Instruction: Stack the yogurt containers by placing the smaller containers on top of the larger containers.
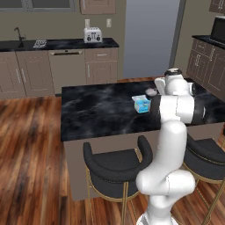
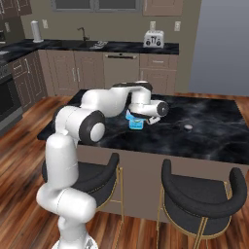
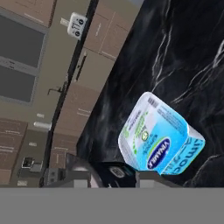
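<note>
Stack not done yet. Tub (image 3: 159, 135) standing alone on the dark island counter (image 1: 96, 110), nothing on its lid. Cup (image 3: 114, 171) not on it: seen as a dark round shape with a pale patch, sitting right between the fingertips at the bottom of the hand view. Gripper (image 3: 113, 177) judged pinched onto the cup, fingers close on either side; contact itself hard to confirm, tips mostly cut off by the frame edge.

Left to do, as judged: carry cup over the lid, lower, let go.

Tub just beyond the fingertips in the hand view, offset to one side, lid and blue label facing the camera. From the right base view, hand hanging over the counter just right of and above the tub (image 2: 135, 122), near but not touching. From the left base view, tub (image 1: 142, 104) just left of the forearm, toward the counter's right half.

Small pale round item (image 2: 187, 127) on the counter well right of the tub; too small to identify.
</note>
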